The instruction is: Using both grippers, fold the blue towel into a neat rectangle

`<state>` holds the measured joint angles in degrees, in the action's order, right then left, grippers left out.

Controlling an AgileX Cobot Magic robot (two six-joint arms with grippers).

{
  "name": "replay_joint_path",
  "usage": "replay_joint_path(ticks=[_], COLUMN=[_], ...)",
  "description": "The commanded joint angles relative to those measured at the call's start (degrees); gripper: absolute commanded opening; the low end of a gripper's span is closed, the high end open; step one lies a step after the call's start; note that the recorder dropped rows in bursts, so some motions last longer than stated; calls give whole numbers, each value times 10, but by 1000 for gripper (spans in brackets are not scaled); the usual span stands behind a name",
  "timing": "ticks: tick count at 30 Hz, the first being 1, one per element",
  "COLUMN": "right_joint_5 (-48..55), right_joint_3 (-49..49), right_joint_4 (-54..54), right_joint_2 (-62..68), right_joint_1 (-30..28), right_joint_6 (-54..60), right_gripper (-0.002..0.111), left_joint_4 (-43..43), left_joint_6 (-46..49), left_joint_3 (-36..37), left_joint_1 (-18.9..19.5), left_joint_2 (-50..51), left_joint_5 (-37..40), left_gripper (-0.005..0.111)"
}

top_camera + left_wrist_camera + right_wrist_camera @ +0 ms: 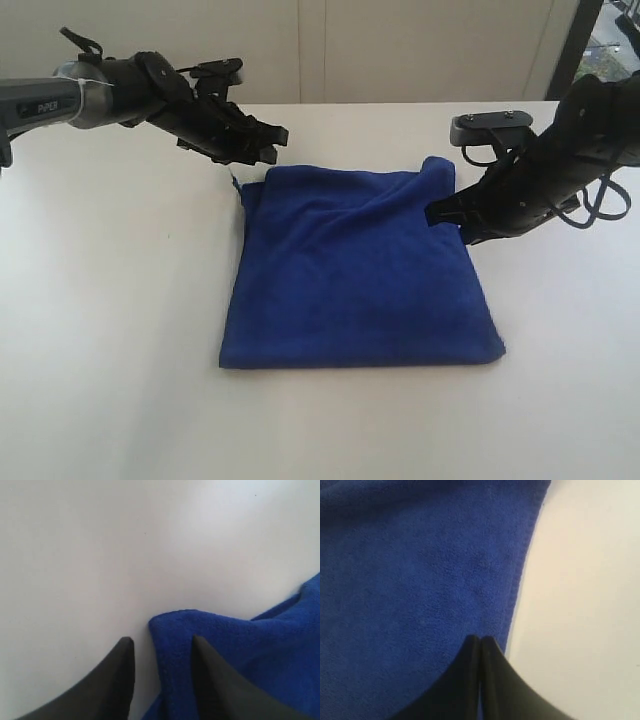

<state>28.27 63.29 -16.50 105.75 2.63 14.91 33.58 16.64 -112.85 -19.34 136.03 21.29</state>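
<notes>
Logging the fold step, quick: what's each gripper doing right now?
Left gripper: open, astride the blue towel's corner.
Right gripper: shut at the towel's edge; pinch cannot be told.

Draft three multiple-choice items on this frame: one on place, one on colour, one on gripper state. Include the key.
1. In the exterior view, where is the left gripper relative to the towel?
A. At its upper-left corner
B. At its lower-right corner
C. Over its middle

2. What colour is the towel?
A. Red
B. Green
C. Blue

3. How do the right gripper's jaws stand?
A. Wide apart
B. Closed together
C. Out of view

Key:
1 A, its fingertips hang by that corner.
2 C, the cloth is deep blue in every view.
3 B, the right wrist view shows the two fingers meeting.
</notes>
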Motion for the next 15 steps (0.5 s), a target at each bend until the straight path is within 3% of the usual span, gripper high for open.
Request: replay_joint_path(ticks=[1,9,15], right_joint_5=[-3,-3,-3], right_joint_3=[2,2,2], right_joint_4=[3,3,3], right_joint_2=[1,1,1], right_joint_1=[-4,-4,-4], right_joint_6=[-2,-2,-2], right_gripper=[0,0,0], left_joint_4=[24,224,237], left_joint_6=[8,180,207], left_joint_3=[-5,-5,-5], left_joint_1=[4,25,26], left_joint_2=[12,32,33], left_joint_5=[23,61,56], left_gripper=[43,43,43])
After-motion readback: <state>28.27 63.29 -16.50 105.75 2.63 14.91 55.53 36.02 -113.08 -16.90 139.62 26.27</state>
